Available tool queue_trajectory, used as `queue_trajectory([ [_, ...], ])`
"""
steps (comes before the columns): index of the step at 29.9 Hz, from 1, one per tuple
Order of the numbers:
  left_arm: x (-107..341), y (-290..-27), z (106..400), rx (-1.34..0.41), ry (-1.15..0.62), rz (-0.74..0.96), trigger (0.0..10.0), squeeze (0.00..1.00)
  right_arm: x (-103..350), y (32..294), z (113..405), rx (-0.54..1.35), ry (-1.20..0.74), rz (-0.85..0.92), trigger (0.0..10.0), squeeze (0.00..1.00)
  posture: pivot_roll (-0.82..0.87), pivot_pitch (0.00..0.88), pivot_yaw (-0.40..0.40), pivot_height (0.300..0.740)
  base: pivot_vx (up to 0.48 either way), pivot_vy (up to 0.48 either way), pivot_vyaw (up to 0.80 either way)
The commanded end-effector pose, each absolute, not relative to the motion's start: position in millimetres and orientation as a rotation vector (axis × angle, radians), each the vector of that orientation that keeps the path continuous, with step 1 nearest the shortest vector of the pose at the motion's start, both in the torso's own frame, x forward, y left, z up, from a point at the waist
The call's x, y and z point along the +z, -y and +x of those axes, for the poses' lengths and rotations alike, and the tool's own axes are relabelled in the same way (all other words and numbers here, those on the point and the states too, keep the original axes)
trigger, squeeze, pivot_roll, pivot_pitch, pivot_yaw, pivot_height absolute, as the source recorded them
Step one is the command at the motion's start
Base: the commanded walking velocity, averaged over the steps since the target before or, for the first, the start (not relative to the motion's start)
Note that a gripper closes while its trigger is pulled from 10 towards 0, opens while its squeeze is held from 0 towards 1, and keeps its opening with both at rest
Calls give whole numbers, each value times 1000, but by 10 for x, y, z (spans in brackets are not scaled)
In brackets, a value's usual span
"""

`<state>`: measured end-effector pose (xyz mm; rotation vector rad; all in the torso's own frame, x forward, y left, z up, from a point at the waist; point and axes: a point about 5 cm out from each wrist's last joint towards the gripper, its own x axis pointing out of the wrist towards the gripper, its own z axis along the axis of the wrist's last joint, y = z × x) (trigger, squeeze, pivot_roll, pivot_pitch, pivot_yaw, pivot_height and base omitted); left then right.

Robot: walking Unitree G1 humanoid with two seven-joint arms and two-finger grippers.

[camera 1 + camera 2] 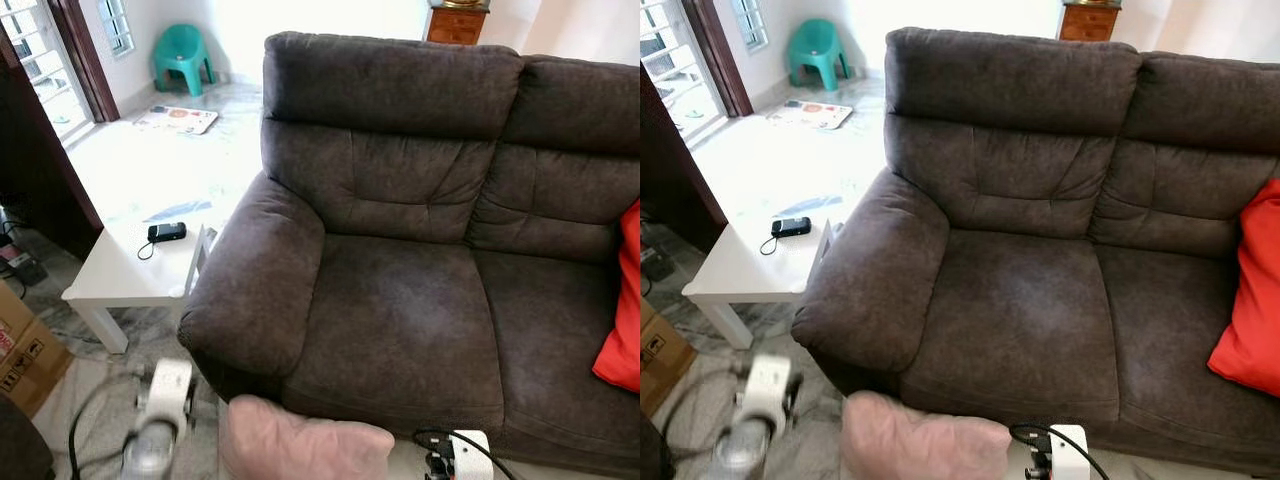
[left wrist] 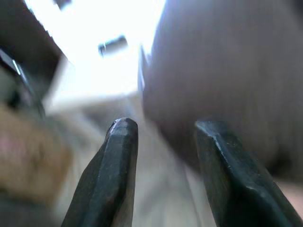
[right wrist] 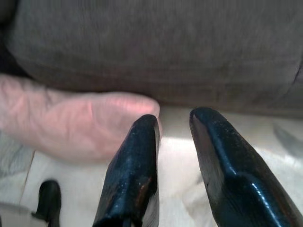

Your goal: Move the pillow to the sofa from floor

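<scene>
pillow (image 1: 300, 440), pale pink, sits low at 6 o'clock in the head views, in front of the sofa (image 1: 400, 330) base and below its empty dark brown seat, its lower part cut off by the frame so what it rests on cannot be told. the left arm shows blurred at 7 o'clock beside the sofa's armrest; in its wrist view the left pincer (image 2: 163, 137) has its two black fingers parted with nothing between them, pointing toward the armrest and floor. the right arm's white wrist shows at 5 o'clock, just beside the pillow's end; in its wrist view the right pincer (image 3: 173, 125) is spread open and empty, one finger (image 3: 135, 161) overlapping the pillow's edge, though contact cannot be told. a red cushion (image 1: 622, 310) leans on the sofa at 3 o'clock. at 9 o'clock a white tabletop (image 1: 120, 270) carries a small black device (image 1: 166, 232), and a teal stool (image 1: 182, 55) stands at 11 o'clock.
</scene>
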<state>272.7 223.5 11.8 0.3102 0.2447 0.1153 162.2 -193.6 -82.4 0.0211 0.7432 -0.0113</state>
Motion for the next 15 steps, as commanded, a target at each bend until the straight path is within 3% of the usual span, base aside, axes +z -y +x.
queue_trajectory([
  [1,224,-2157,2790,96,-172,323,10000,0,-520,1977,2078,-16,-519,-13,10000,0,22,0,-37,740,0,0,0],
  [2,224,-2157,2790,96,-172,323,10000,0,-520,1977,2078,-16,-519,-13,10000,0,22,0,-37,740,0,0,0],
  [3,341,-2106,2858,85,-105,321,10000,0,-55,1983,2578,-4,-254,-40,10000,0,23,0,-35,740,0,0,0],
  [4,385,-2081,2882,78,-79,323,10000,0,78,1983,2683,-6,-181,-46,10000,0,23,0,-35,740,0,0,0],
  [7,504,-1990,2949,54,-18,316,10000,0,279,1958,2788,-30,-57,-48,10000,0,25,0,-30,740,0,0,0],
  [15,655,-1934,2971,61,61,300,10000,0,437,1861,2854,-24,44,-3,10000,0,33,0,-36,740,0,0,0],
])
